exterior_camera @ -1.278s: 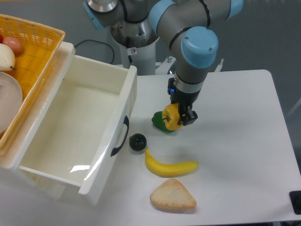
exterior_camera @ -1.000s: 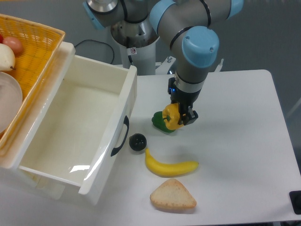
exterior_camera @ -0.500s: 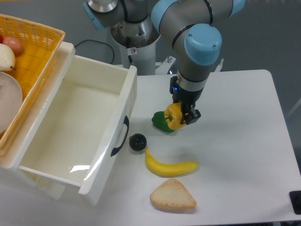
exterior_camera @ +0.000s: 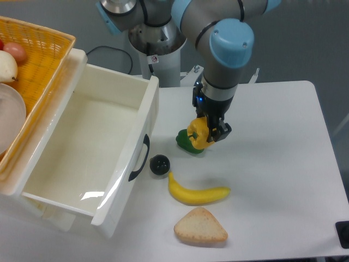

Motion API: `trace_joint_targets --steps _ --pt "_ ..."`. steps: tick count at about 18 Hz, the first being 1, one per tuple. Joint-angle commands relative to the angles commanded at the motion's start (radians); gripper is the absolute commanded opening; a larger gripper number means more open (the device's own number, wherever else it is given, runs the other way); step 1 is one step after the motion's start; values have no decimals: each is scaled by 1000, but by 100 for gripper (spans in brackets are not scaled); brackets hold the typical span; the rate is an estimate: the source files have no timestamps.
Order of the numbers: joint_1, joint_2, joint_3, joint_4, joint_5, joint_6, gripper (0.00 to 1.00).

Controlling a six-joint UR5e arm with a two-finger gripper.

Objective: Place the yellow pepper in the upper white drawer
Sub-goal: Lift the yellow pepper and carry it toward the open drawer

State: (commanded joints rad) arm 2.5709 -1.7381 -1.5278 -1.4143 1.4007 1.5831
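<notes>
White plastic forms the drawer [exterior_camera: 82, 142] at the left, pulled open, with nothing seen inside. Right of it, a green pepper [exterior_camera: 185, 141] lies on the table [exterior_camera: 283, 164]. The yellow pepper [exterior_camera: 197, 134] is clamped in the gripper [exterior_camera: 209, 132], well above the table and partly over the green pepper. By this view the pick is done; the carry across to the drawer and the release are judged to remain. The yellow pepper is seen as small, glossy and lobed.
</notes>
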Motion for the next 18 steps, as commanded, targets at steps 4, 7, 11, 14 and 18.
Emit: trace_joint_targets --steps 4,7,11,14,18 --pt "5 18 0 -5 -28 -41 8" --pt "6 46 5 -18 -83 -107 8" --pt "0 74 6 -23 -163 -205 8" --pt "-6 97 6 -37 -206 -244 8" --pt "-24 115 15 -61 -226 -279 7"
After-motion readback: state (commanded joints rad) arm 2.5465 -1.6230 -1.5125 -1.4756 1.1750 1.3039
